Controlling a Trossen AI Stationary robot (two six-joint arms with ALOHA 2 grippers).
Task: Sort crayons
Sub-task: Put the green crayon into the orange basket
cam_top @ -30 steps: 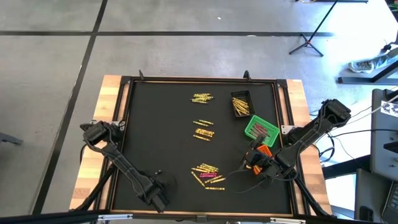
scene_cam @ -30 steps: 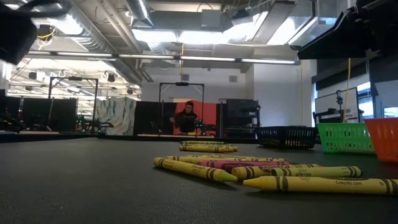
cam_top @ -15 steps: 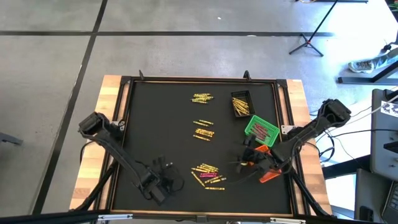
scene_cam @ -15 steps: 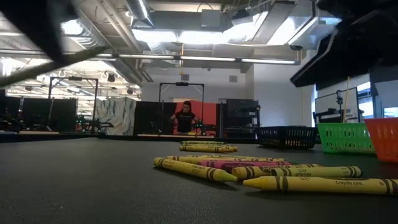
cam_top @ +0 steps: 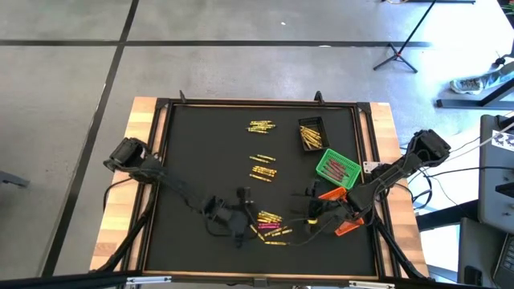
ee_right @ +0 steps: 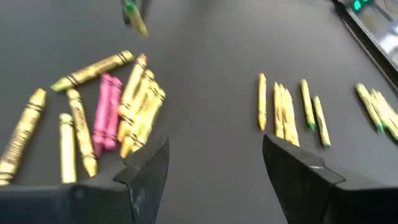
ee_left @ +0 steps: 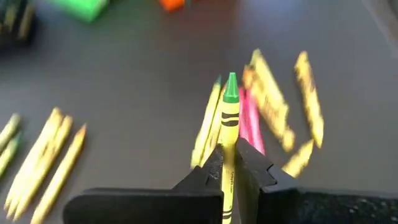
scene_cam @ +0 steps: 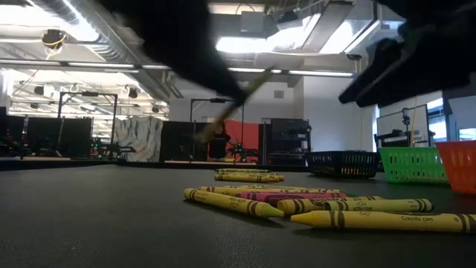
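Pinching a green-tipped crayon (ee_left: 228, 118) only near its tail, the left end effector (cam_top: 238, 218) hangs beside the near pile of crayons (cam_top: 269, 225) on the black surface (cam_top: 201, 152), so it might twist loose, while the right end effector (cam_top: 315, 217), spread wide and empty, risks scattering that pile.

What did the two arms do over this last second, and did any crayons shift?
The left tool swung from the table's near-left corner toward the near crayon pile, shut on a green-tipped crayon. The right tool opened wider and edged toward that pile. The piles and bins stayed put.
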